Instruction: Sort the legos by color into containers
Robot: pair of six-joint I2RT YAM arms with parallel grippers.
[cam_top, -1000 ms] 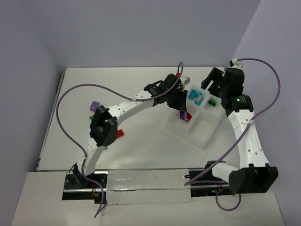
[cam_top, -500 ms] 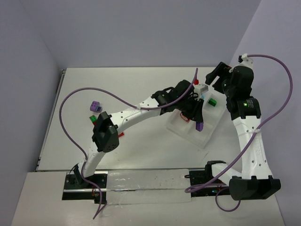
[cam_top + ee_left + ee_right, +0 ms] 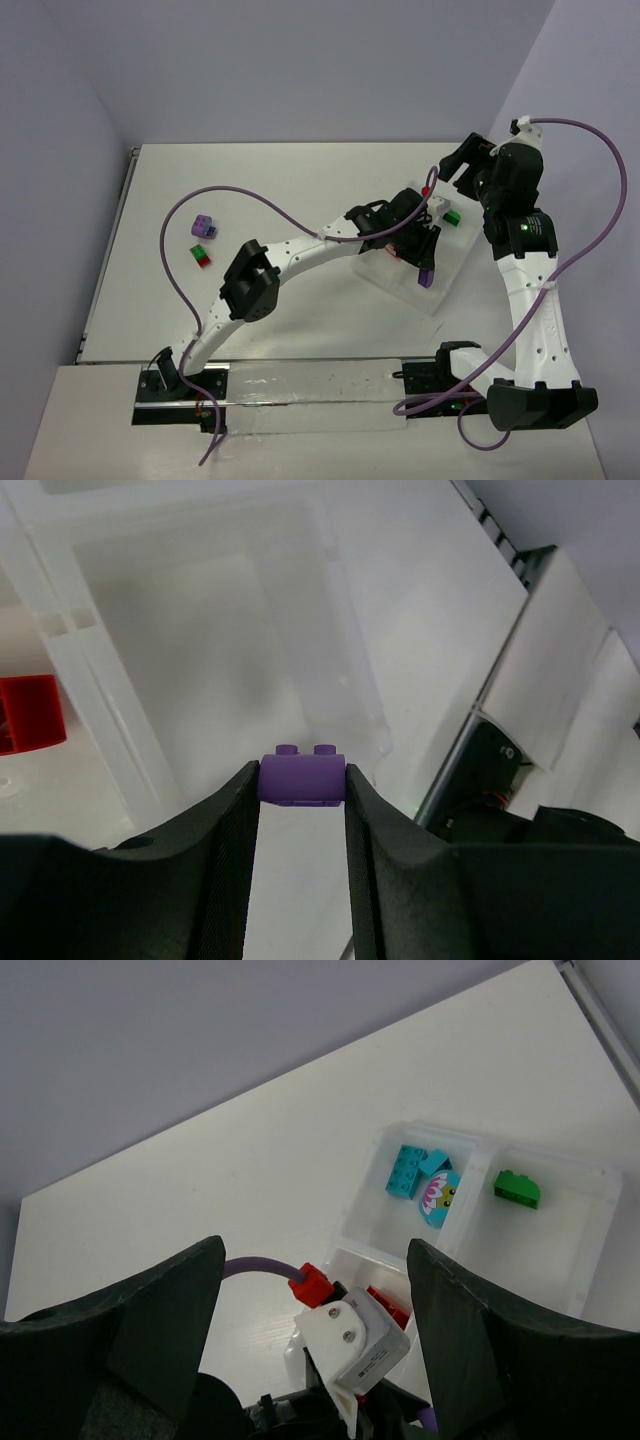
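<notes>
Legos [image 3: 200, 256] in purple, green and red lie loose near the table's [image 3: 290, 180] left edge. Further right, the left gripper [image 3: 300, 792] pinches a purple brick [image 3: 300, 776] over the tray's [image 3: 470, 1205] empty compartment; teal, green and red ones are already binned. At the right edge, the right gripper [image 3: 312, 1250] gapes wide, holding nothing.

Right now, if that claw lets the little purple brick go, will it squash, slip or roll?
Probably stiff: the purple brick shows no squashing between the fingers. Likely light, since it is held by its sides alone. Its blocky shape suggests it would land and sit, not roll.
</notes>
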